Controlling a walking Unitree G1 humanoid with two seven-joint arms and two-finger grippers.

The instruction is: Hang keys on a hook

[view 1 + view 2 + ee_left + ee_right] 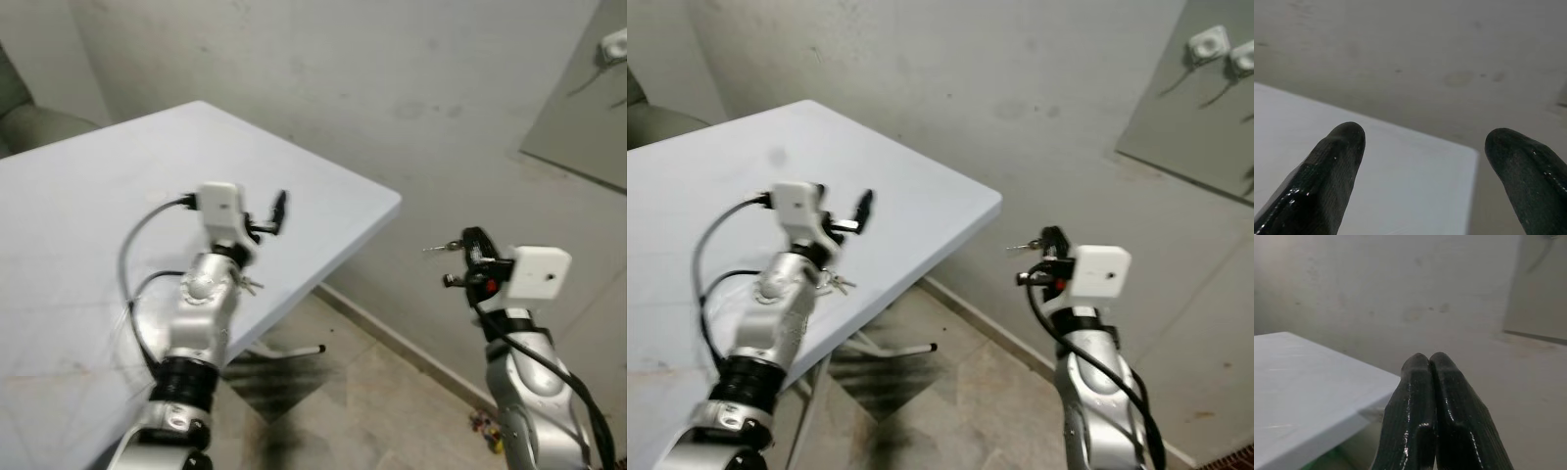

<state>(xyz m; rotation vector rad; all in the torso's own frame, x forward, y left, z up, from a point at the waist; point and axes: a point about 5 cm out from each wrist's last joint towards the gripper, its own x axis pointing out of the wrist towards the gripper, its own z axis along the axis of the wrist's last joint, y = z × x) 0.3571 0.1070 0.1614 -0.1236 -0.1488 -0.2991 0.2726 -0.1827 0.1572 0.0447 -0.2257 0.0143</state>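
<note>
Two silver arms reach forward from us; our left end effector [1422, 142] is raised above the near edge of the white counter [88, 206], its two black fingers [1334, 166] standing well apart with nothing between them; in the left wrist view the counter's far corner and the grey wall [392, 88] show in the gap; our right end effector [1429, 363] is held out over the tiled floor [362, 392], clear of the counter and off its right-hand corner; in the right wrist view its fingers [1413, 396] press together along their whole length; in the left eye view a small silver key [441, 248] juts sideways from the front of that end effector, and we cannot tell from the pictures exactly how the tips pinch it, though it appears clamped there; a second small bunch of keys [836, 284] shows on the counter, just beside our left wrist, near the counter's edge; on the wall to the right hangs a grey panel [1195, 117], and near its top sit two small white hooks [1207, 43] side by side; the key in our right end effector is well apart from them, lower and to their left; a folding leg of the counter [284, 351] rests on the floor beneath it.
</note>
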